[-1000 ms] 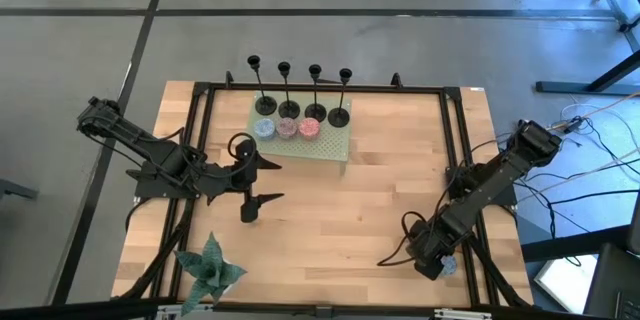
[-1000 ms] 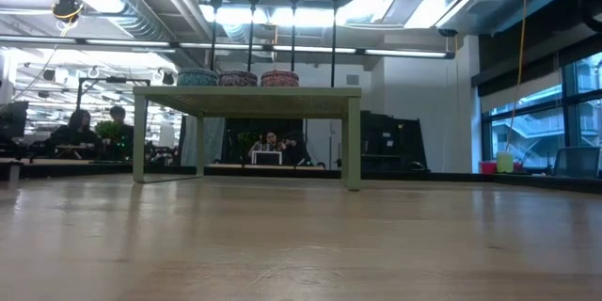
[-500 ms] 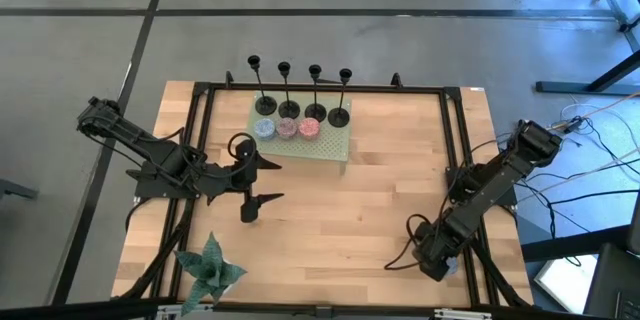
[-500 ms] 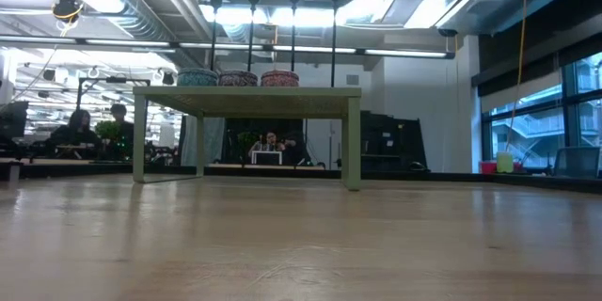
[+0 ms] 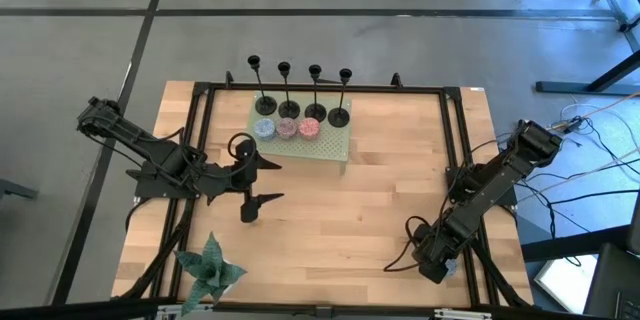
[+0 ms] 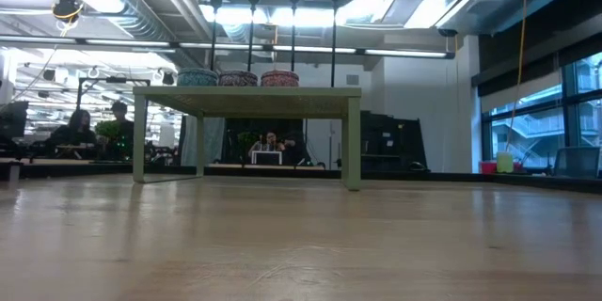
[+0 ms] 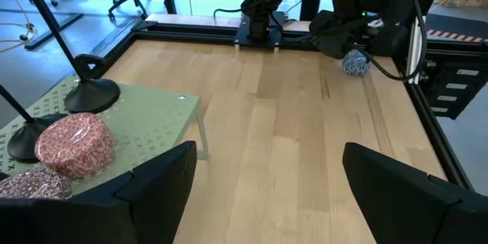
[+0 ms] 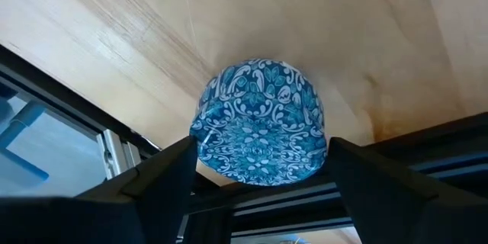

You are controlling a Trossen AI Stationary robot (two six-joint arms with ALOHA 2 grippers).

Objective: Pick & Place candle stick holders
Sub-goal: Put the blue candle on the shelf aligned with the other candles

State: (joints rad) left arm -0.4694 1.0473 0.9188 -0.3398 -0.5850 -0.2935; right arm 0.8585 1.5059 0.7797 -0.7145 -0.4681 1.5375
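candle stick holders, four in number, are stood upright in a row along the far edge of a small green stand, their long stems vertical with cups uppermost and round bases flat on the stand. three patterned round containers are set just in front of them on the same stand. in the low view only the stems and cups are seen against the ceiling lights, and the bases are hidden by the stand top.

left gripper is held over the wooden table near the stand's left end, fingers spread wide apart with nothing between them.

right gripper is lowered at the table's near right corner, its fingers apart on either side of one blue patterned round container; whether it is being touched cannot be told.

one potted plant is placed at the near left corner.
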